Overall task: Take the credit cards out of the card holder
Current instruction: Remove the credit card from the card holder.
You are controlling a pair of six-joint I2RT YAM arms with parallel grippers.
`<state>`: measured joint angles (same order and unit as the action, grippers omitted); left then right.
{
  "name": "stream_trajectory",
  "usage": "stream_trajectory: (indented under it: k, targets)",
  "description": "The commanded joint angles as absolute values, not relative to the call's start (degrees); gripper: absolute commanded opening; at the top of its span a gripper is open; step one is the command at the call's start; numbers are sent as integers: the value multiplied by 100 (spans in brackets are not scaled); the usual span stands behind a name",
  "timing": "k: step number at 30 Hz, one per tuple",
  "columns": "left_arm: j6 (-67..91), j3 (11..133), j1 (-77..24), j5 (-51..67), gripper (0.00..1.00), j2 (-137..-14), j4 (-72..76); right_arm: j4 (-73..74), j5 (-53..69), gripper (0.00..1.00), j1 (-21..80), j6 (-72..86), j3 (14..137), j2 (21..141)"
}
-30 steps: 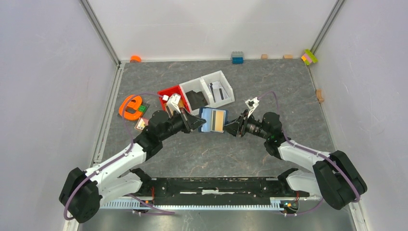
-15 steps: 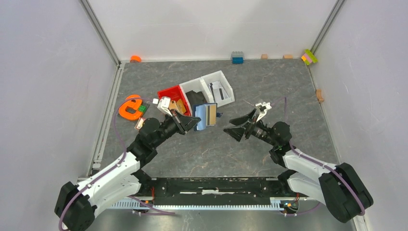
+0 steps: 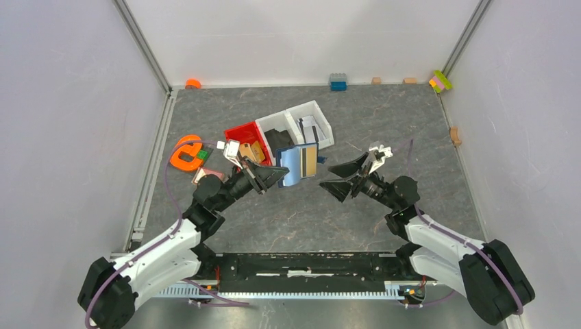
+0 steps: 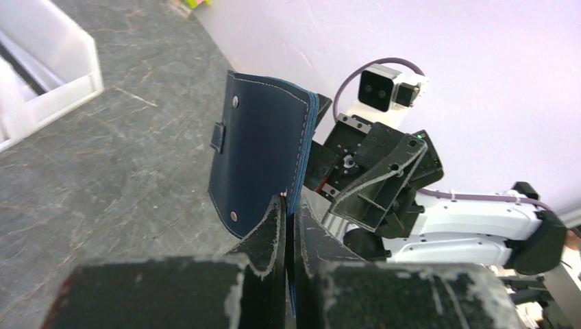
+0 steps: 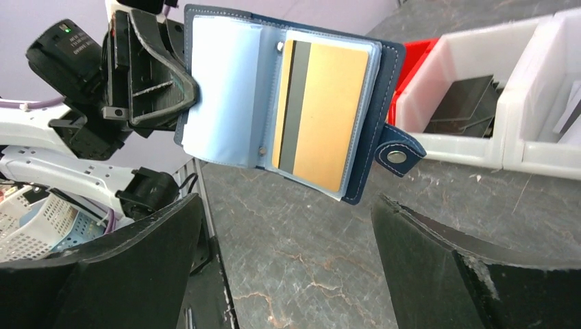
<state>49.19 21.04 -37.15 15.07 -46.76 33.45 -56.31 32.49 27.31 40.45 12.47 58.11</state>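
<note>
My left gripper [image 3: 277, 175] is shut on the edge of the navy card holder [image 3: 299, 164] and holds it open in the air, its inside facing the right arm. In the left wrist view the jaws [image 4: 289, 205] pinch its lower edge, and I see its dark outer cover [image 4: 264, 147]. In the right wrist view the holder [image 5: 205, 89] shows a bare light-blue left sleeve and a tan card with a dark stripe [image 5: 322, 116] in the right sleeve. My right gripper [image 3: 340, 177] is wide open and empty, a short way right of the holder [image 5: 286, 202].
A red bin [image 3: 241, 133] and two joined white bins [image 3: 322, 118] stand just behind the holder. Grey and dark flat cards [image 3: 310, 129] lie in the right white bin, and a dark flat piece [image 5: 466, 103] in the other. An orange object [image 3: 183, 155] lies left.
My right gripper has risen and opened wide. My left gripper has raised the open holder.
</note>
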Motion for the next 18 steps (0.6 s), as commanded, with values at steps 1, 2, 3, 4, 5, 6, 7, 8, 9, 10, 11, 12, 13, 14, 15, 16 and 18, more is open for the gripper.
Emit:
stream_trajectory:
  k: [1,2,3,4,5,6,7,8,9,10,11,12,13,14,15,16,18]
  targets:
    - [5339,2030,-3735,1891,2,-4745,4518,-5689,3068,98,2725,3889,1264,5598]
    - [5376,2039,-3734,1994,2,-4798,4612,-5767,3105,98,2721,3920,1266,5632]
    - [5410,2047,-3733,2105,2,-4861,4709,-5846,3136,98,2724,3972,1250,5680]
    - [5442,2048,-3738,2262,2,-4906,4900,-5902,3140,98,2725,4025,1261,5729]
    - [5470,2048,-3735,2397,2,-4953,5047,-5921,3132,98,2725,4058,1266,5779]
    - [5495,2053,-3740,2496,2,-4978,5148,-5930,3122,98,2725,4082,1274,5824]
    - [5508,2057,-3736,2544,2,-4980,5182,-5940,3112,98,2725,4115,1280,5870]
    - [5511,2057,-3736,2568,2,-4970,5187,-5981,3111,98,2725,4164,1272,5893]
    - [5504,2057,-3736,2569,2,-4966,5182,-6059,3126,98,2726,4203,1266,5911]
    - [5511,2049,-3738,2566,2,-4961,5176,-6142,3145,98,2726,4231,1242,5907]
    - [5523,2043,-3733,2575,2,-4972,5190,-6248,3163,98,2723,4272,1224,5899]
    - [5552,2048,-3735,2592,2,-4994,5216,-6340,3173,97,2723,4317,1182,5881]
    - [5581,2048,-3735,2608,2,-5040,5270,-6451,3180,94,2729,4338,1155,5862]
    - [5621,2048,-3736,2639,2,-5093,5338,-6561,3195,91,2723,4357,1113,5831]
    - [5652,2052,-3742,2682,2,-5159,5394,-6638,3203,88,2725,4377,1083,5806]
    - [5704,2063,-3737,2743,2,-5229,5474,-6738,3222,86,2727,4407,1060,5797]
    - [5788,2095,-3741,2862,2,-5360,5620,-6987,3314,78,2722,4491,1013,5794]
